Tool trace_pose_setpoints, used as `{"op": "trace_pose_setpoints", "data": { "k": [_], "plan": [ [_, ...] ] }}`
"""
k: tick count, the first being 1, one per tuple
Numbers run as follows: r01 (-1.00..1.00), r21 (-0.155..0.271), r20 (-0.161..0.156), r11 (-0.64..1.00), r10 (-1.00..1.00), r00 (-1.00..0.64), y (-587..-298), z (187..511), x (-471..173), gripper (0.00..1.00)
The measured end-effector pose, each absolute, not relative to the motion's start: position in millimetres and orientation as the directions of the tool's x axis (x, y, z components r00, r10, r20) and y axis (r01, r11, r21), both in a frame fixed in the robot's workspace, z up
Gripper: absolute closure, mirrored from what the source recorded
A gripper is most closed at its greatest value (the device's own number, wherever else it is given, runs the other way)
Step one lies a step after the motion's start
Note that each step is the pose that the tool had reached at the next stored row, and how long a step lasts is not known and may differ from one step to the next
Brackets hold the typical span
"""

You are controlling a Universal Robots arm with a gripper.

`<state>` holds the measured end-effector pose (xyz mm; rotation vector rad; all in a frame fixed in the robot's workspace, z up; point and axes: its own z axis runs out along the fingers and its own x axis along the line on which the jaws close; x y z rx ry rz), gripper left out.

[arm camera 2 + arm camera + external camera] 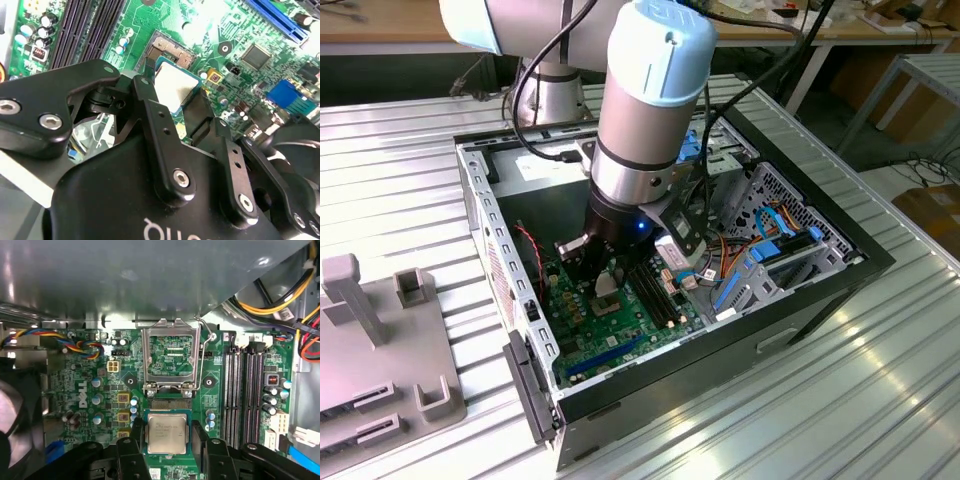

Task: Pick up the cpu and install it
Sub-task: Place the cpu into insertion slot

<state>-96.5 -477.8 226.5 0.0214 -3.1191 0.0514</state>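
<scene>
Where the arm reaches down into the open computer case (478,205), the gripper (168,430) is closed on the cpu (167,436), with a black finger (199,439) against each of two opposite edges. The cpu is square, with no long axis. It is held flat, pale metal top facing up, its sides looking parallel to the socket (167,403) frame. It appears to sit partly over the socket, whose contact field shows just past one cpu edge. Beyond that, the socket's metal load plate (169,357) stands raised. The green motherboard (95,390) spreads around them. In the exterior view, the memory slots (655,292) lie just to the gripper's right, and a grey fixture (380,330) rests on the table, far left.
</scene>
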Motion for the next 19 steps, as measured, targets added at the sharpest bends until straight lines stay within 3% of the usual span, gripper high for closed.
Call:
{"op": "trace_pose_setpoints", "data": {
  "k": [19],
  "plan": [
    [-0.002,-0.032,0.023,0.999,-0.001,-1.000,-482.7,200.4,-93.5,0.53]
  ]
}}
